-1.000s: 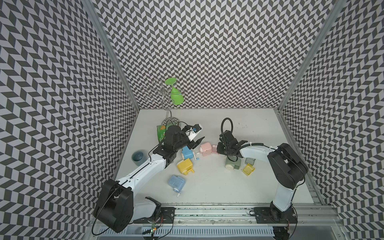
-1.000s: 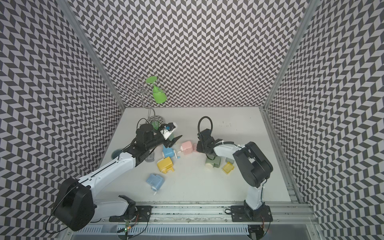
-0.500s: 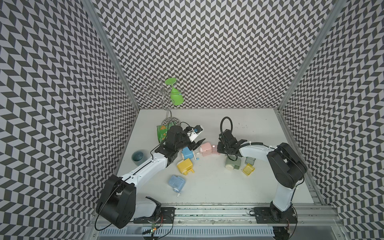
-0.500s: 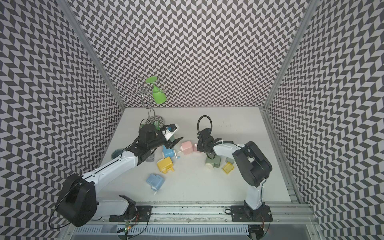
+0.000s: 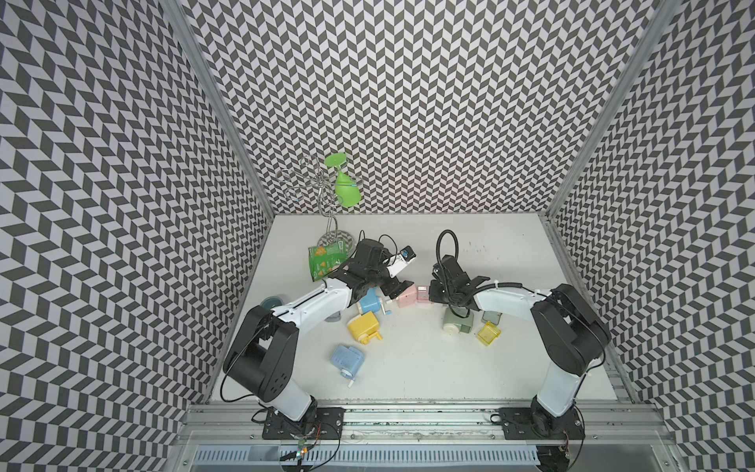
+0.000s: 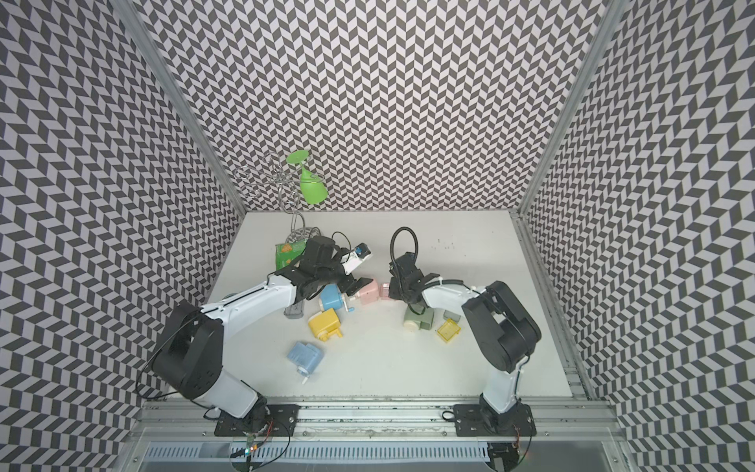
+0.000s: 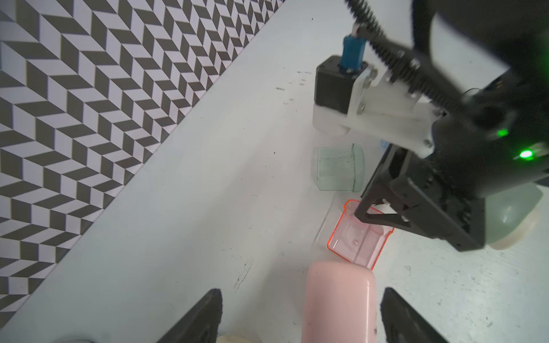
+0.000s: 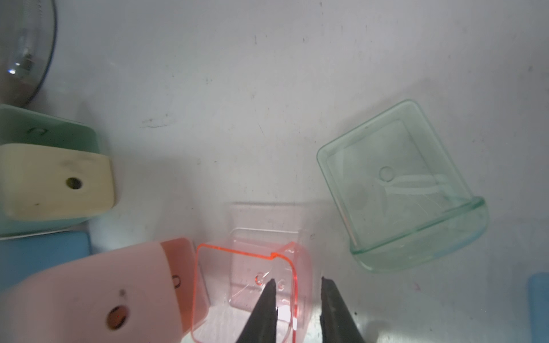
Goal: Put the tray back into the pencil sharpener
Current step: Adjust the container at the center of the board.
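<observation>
The pink pencil sharpener [image 5: 406, 296] [image 7: 338, 303] lies on its side mid-table in both top views. Its clear pink tray [image 5: 423, 295] [image 8: 246, 285] rests on the table against the sharpener's open end [image 8: 178, 276], outside it. My left gripper [image 5: 398, 291] [image 7: 300, 317] is open, with the sharpener between its fingers [image 7: 208, 317] and nearer one of them. My right gripper [image 5: 433, 292] [image 8: 298, 297] is narrowly open, straddling one tray wall. One fingertip [image 8: 269, 306] is inside the tray and the other outside, with a gap on both sides of the wall.
A green sharpener [image 5: 457, 325], a clear green tray [image 8: 401, 190] and a yellow tray [image 5: 489, 334] lie under the right arm. Blue [image 5: 371, 305], yellow [image 5: 363, 326] and light-blue [image 5: 347, 359] sharpeners lie by the left arm. A snack bag [image 5: 327, 261] and a wire rack [image 5: 327, 212] stand behind.
My left gripper has edged toward the pink sharpener and its jaws have spread wider. My right gripper has stayed at the tray, its jaws slightly loosened.
</observation>
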Robot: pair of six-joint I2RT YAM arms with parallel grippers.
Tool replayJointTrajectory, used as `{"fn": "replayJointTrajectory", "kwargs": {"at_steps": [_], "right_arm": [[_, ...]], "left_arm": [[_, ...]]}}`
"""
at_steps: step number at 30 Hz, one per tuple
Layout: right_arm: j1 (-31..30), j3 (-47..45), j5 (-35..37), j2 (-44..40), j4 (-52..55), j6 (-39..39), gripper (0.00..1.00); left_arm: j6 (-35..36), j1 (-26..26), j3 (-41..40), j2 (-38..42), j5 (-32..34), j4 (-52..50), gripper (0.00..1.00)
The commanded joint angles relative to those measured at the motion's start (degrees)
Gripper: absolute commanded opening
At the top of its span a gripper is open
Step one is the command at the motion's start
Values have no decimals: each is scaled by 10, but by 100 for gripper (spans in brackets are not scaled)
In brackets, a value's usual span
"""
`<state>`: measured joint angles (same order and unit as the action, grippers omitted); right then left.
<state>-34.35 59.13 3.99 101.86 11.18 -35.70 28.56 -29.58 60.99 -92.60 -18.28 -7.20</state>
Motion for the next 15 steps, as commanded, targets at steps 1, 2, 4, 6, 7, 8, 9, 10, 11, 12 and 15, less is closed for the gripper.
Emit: {"fn": "replayJointTrajectory", "kwargs": {"at_steps": [1,2,4,6,7,8,9,10,11,12,15], "right_arm": [[10,-15,-18,-50,-41,11,30],[12,-18,-21,-59,-42,12,32],[15,-30,-24,-78,-47,13,34],[19,-41,-26,-93,-53,15,35],[20,-48,-26,-100,-56,15,35],[22,-51,-27,-107,-58,14,35],[25,-56,-30,-111,-58,15,35],[27,-59,-31,-115,-58,15,35],[29,-61,-33,-119,-59,15,35],[30,-63,-36,-122,-59,16,35],[32,-69,-40,-131,-62,17,35]], "left_arm": [[4,-3,34,-27,-1,-74,88],[7,-3,41,-35,-2,-84,89],[11,-3,56,-51,-4,-105,91],[17,-3,67,-64,-9,-120,92],[20,-4,71,-69,-13,-125,92],[24,-4,74,-73,-16,-129,92],[28,-4,76,-78,-19,-132,92],[31,-4,78,-81,-20,-135,92],[37,-5,80,-86,-23,-141,92],[42,-5,83,-92,-23,-145,92],[52,-5,91,-106,-25,-157,91]]}}
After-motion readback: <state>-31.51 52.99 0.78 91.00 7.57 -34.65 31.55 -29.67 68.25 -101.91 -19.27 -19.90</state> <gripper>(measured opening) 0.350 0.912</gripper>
